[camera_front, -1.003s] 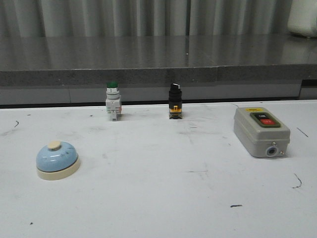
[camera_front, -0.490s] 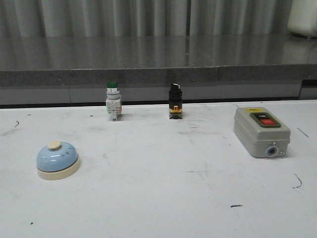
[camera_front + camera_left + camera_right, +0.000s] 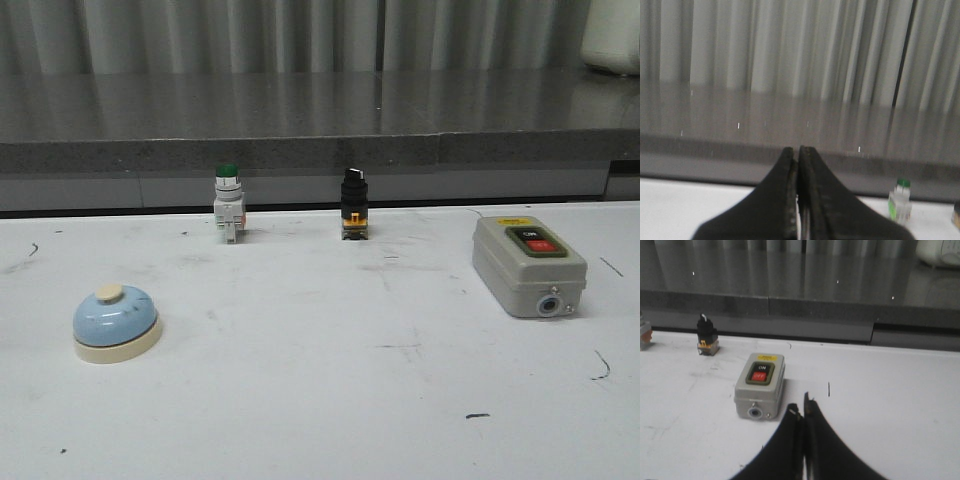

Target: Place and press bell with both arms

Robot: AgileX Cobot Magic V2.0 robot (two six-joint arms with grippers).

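The light-blue bell (image 3: 116, 322) with a cream base and cream button stands upright on the white table at the front left. No arm shows in the front view. In the left wrist view my left gripper (image 3: 798, 150) is shut and empty, held above the table and facing the grey ledge; the bell is out of that view. In the right wrist view my right gripper (image 3: 801, 407) is shut and empty, just to the near right of the grey switch box (image 3: 760, 385).
A grey switch box (image 3: 527, 264) with ON and OFF buttons lies at the right. A green-capped push-button (image 3: 228, 214) and a black selector switch (image 3: 353, 205) stand at the table's back edge, below a dark stone ledge (image 3: 320, 120). The green-capped button also shows in the left wrist view (image 3: 900, 201).
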